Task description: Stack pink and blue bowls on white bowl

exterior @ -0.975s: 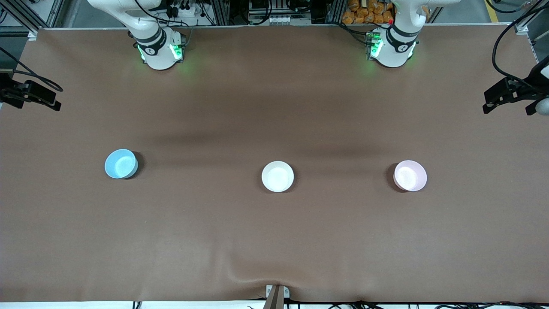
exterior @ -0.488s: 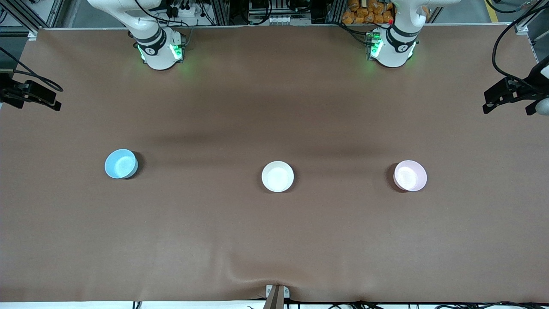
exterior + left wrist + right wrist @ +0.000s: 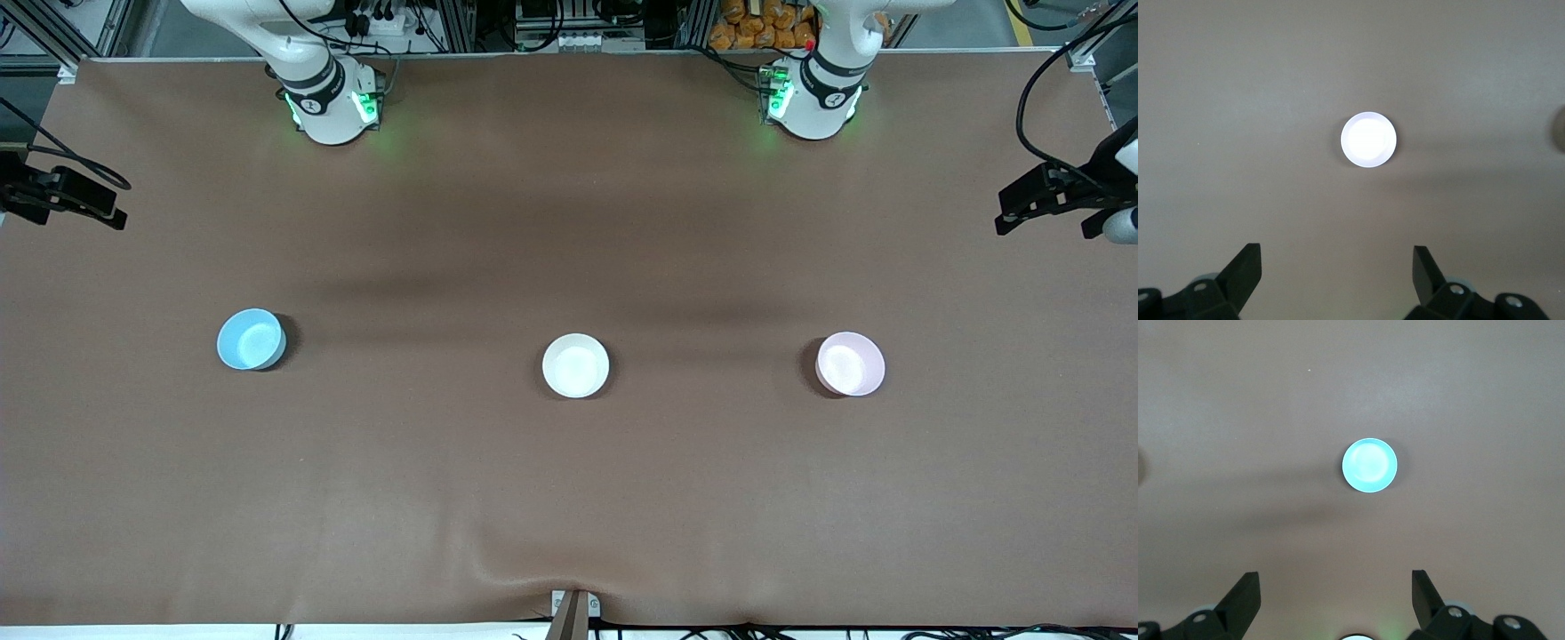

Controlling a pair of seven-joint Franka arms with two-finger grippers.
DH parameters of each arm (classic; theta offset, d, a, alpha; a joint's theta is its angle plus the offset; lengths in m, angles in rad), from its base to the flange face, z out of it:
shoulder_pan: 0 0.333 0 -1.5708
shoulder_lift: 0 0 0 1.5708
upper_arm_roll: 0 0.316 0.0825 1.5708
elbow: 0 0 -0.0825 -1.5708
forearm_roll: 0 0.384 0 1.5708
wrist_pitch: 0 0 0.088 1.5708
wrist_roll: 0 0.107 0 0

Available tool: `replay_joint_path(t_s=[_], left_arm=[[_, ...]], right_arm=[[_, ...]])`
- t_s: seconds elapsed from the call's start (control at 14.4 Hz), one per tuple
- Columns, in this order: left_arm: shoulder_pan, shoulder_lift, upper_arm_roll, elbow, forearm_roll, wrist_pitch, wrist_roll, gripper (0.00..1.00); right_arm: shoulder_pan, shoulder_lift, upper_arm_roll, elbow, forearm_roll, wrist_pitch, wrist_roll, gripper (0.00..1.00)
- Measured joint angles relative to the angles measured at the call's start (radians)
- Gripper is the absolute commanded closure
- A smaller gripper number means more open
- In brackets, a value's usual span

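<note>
Three bowls stand apart in a row across the middle of the table. The white bowl (image 3: 576, 365) is in the middle. The pink bowl (image 3: 851, 364) is toward the left arm's end and the blue bowl (image 3: 252, 339) toward the right arm's end. My left gripper (image 3: 1337, 259) is open and empty, high above the pink bowl (image 3: 1369, 139), which looks washed-out pale from there. My right gripper (image 3: 1336, 580) is open and empty, high above the blue bowl (image 3: 1369, 465).
The brown table cover (image 3: 569, 498) has a small ripple at the edge nearest the front camera. The two arm bases (image 3: 331, 107) (image 3: 811, 102) stand along the edge farthest from the front camera. Dark hand parts show at both side edges of the front view (image 3: 1053, 191) (image 3: 67, 191).
The dark hand part at the left arm's end of the front view has shifted slightly. The bowls have not moved.
</note>
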Motion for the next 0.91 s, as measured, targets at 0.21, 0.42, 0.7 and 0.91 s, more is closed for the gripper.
replay_joint_path(t_s=[0.21, 0.42, 0.7, 0.91], left_arm=[[0.014, 0.057, 0.002, -0.009, 0.000, 0.000, 0.000, 0.00], [0.024, 0.140, 0.004, -0.018, 0.000, 0.046, 0.001, 0.00], [0.030, 0.220, 0.004, -0.098, 0.000, 0.210, 0.001, 0.00], [0.031, 0.256, 0.003, -0.195, -0.006, 0.334, 0.002, 0.00]], right_arm=[[0.000, 0.000, 0.000, 0.000, 0.000, 0.000, 0.001, 0.00], [0.000, 0.000, 0.000, 0.000, 0.000, 0.000, 0.004, 0.00], [0.000, 0.006, -0.001, -0.001, 0.000, -0.003, 0.009, 0.00], [-0.001, 0.030, -0.002, -0.002, 0.000, -0.008, 0.010, 0.00]])
